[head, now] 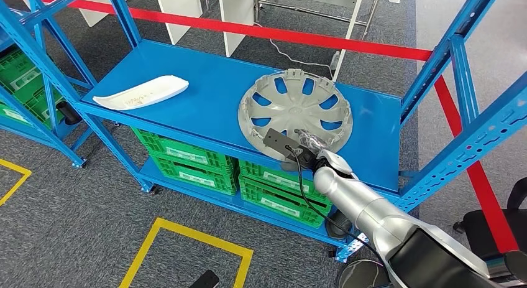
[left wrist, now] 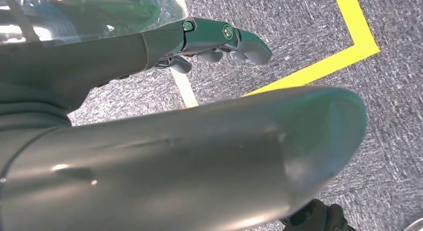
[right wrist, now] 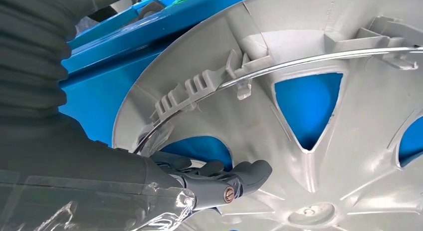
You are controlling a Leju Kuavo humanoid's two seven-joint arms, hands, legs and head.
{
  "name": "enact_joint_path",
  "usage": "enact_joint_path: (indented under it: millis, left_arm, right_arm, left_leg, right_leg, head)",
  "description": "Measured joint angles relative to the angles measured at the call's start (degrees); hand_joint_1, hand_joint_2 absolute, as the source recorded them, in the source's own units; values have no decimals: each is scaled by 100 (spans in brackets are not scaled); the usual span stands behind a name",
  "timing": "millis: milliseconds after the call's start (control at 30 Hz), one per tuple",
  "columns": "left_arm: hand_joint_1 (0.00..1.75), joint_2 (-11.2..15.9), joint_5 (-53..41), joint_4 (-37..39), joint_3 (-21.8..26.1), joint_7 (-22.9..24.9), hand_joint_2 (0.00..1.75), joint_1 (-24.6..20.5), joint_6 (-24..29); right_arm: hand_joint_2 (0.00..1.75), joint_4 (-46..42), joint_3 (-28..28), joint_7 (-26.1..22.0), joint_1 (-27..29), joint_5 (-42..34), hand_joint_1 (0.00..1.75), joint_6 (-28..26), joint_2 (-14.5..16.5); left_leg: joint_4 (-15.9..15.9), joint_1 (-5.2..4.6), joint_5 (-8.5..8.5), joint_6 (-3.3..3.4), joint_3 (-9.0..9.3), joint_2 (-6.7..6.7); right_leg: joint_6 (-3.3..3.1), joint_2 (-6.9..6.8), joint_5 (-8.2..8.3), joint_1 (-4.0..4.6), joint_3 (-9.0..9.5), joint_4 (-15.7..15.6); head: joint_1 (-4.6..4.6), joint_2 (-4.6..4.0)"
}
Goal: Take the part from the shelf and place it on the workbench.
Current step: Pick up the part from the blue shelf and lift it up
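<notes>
Reaching over the blue shelf (head: 205,95), the right robot hand (head: 309,143) holds its open fingers (right wrist: 234,178) over the hubcap's near rim; the left robot hand (left wrist: 219,39) hangs loose, holding nothing.

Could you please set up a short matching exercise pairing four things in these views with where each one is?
Things:
1. hubcap
2. white curved panel
3. green crates
4. left hand

Places:
A. lower level of the shelf
B. left part of the blue shelf top
C. over grey carpet with yellow floor tape
D. right part of the blue shelf top, with the right hand at its near rim

Pairs: 1-D, 2-B, 3-A, 4-C
</notes>
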Motion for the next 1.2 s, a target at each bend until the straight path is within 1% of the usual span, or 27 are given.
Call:
enact_joint_path:
  millis: [567,600,700,733,1200]
  left_arm:
    - [0,0,44,0,0,-45,0,1,0]
    - [0,0,46,0,0,-47,0,1,0]
    - [0,0,58,0,0,-54,0,2,0]
    - [0,0,62,0,0,-56,0,2,0]
    - [0,0,77,0,0,-68,0,5,2]
  right_arm:
    - [175,39,32,-27,-21,-124,0,-49,2]
    - [175,41,36,-29,-23,-137,27,-53,2]
    - [175,46,45,-33,-26,-185,158,-68,2]
    - [175,47,48,-36,-28,-204,175,-69,2]
    - [175,70,89,-99,-62,-333,175,-31,3]
  left_leg:
    - [0,0,-1,-1,4,0]
    - [0,0,-1,-1,4,0]
    - [0,0,-1,-1,5,0]
    - [0,0,-1,-1,5,0]
    - [0,1,-2,-2,11,0]
  right_leg:
    - [0,0,0,0,4,0]
    - [0,0,0,0,4,0]
    - [0,0,0,0,5,0]
    - [0,0,0,0,6,0]
    - [1,0,-1,1,11,0]
  head:
    - [0,0]
    - [1,0]
    - [0,0]
    - [0,0]
    - [0,0]
